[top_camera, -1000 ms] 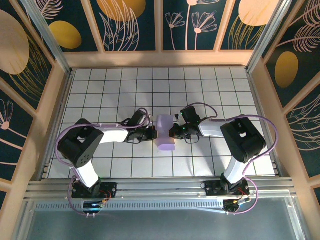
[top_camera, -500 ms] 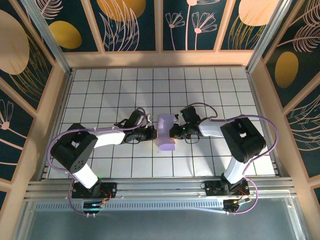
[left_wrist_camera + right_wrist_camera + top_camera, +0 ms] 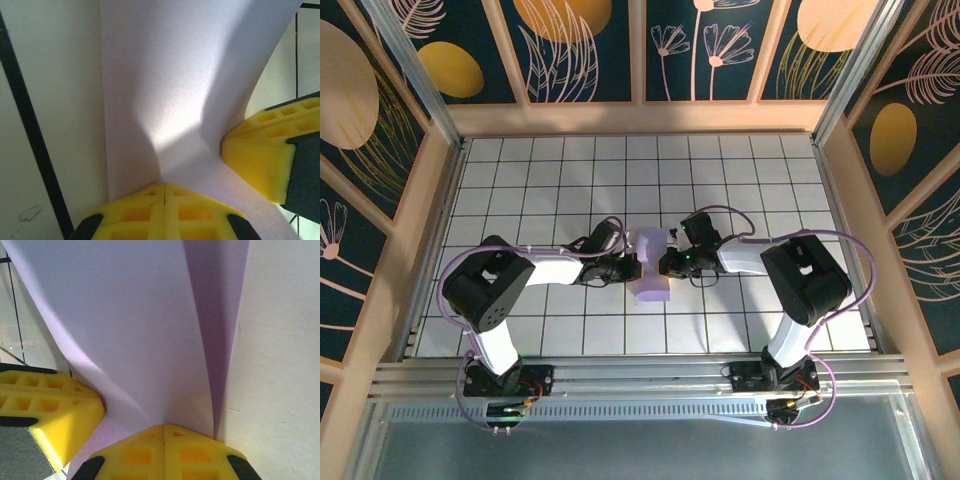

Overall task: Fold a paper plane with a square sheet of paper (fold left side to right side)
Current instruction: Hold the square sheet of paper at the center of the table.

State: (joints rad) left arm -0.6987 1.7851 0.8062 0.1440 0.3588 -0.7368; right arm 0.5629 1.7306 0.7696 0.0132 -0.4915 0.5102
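Observation:
The square sheet of paper (image 3: 651, 286) is lavender and lies mid-table, doubled over into a tall, puffy strip. My left gripper (image 3: 632, 268) is shut, with its tips on the strip's left side. My right gripper (image 3: 666, 265) is shut too, facing it from the right. In the left wrist view the shut yellow tips of my left gripper (image 3: 164, 186) rest on the buckled paper (image 3: 175, 75), and a right finger (image 3: 262, 155) sits close by. In the right wrist view my right gripper (image 3: 164, 427) presses the paper (image 3: 130, 315) beside a loose fold, near a left finger (image 3: 50, 412).
The white gridded table (image 3: 560, 170) is walled by wooden frames on the left, right and back. Both arm bases (image 3: 505, 378) sit on the metal rail at the near edge. Purple cables loop off each arm.
My left arm's elbow swung outward and came back, and its gripper edged slightly right against the paper. The right arm held still.

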